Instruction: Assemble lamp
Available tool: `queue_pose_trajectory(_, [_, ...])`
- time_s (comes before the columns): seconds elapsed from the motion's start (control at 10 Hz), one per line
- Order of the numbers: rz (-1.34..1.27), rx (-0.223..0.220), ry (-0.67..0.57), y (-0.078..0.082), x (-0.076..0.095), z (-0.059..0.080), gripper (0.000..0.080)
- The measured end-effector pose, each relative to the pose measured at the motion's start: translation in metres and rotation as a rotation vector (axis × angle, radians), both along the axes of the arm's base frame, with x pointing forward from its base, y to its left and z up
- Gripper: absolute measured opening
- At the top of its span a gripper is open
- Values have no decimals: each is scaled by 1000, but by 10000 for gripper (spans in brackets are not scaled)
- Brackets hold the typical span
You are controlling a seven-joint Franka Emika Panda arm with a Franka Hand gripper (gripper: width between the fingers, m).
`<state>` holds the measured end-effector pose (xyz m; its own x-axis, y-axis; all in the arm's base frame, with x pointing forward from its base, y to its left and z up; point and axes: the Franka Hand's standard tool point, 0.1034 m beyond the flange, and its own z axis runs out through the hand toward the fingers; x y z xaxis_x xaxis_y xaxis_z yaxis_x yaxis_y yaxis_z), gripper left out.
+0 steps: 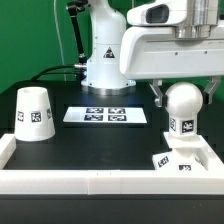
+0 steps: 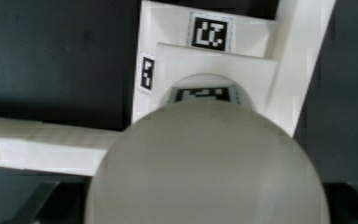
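The ball-shaped white bulb [image 1: 184,103] sits between my gripper's [image 1: 183,97] fingers, which are closed on its round head. Its tagged stem points down over the flat square base [image 1: 179,161], which lies at the exterior view's front right corner. I cannot tell whether stem and base touch. In the wrist view the bulb [image 2: 202,160] fills the lower half between my gripper's [image 2: 197,205] dark fingers, and the tagged base [image 2: 211,45] shows beyond it. The tapered shade [image 1: 35,113] stands mouth down at the exterior view's left, apart from the gripper.
The marker board [image 1: 105,115] lies flat mid-table in front of the robot's pedestal [image 1: 105,60]. A raised white rail [image 1: 90,182] borders the table's front and sides, and the base rests against its corner. The rail also shows in the wrist view [image 2: 34,140].
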<state>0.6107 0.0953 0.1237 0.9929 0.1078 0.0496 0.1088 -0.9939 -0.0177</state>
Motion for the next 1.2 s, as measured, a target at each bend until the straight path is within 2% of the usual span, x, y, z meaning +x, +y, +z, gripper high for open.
queue_pose_trajectory(0.8, [-833,26,105,7,-10,-3,580])
queue_pose_trajectory(1.2, [-1127,71,146,4,-7,-5,580])
